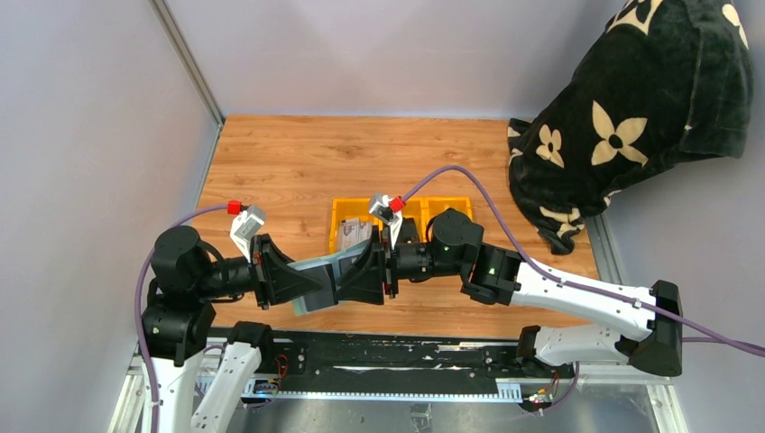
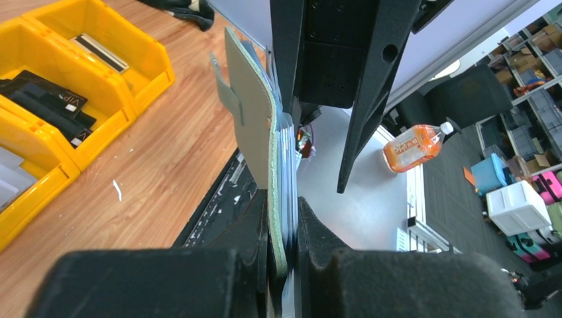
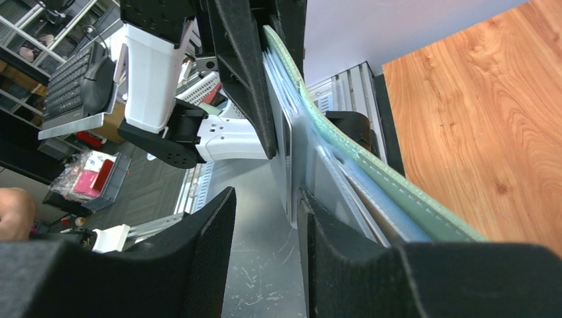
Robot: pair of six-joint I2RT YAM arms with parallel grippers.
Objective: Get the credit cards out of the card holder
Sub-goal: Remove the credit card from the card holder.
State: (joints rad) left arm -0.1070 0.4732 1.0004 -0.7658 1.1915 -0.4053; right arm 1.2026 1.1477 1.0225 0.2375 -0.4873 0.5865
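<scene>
The left pincer fills the foreground of its own wrist view. Its black fingers are pressed onto the lower end of the card holder, which stands on edge between them. The holder's sage-green cover and strap tab are turned toward the bench. The credit cards show as thin pale edges packed against the cover's inner side. The right pincer reaches in from the opposite end with its jaws spread. One grey card edge stands in the gap, close by one finger and apart from the other. From above, the holder hangs in the air between both pincers, over the bench's near edge. Beyond it on the bench sits a yellow three-compartment bin with dark flat items inside, one marked VIP.
</scene>
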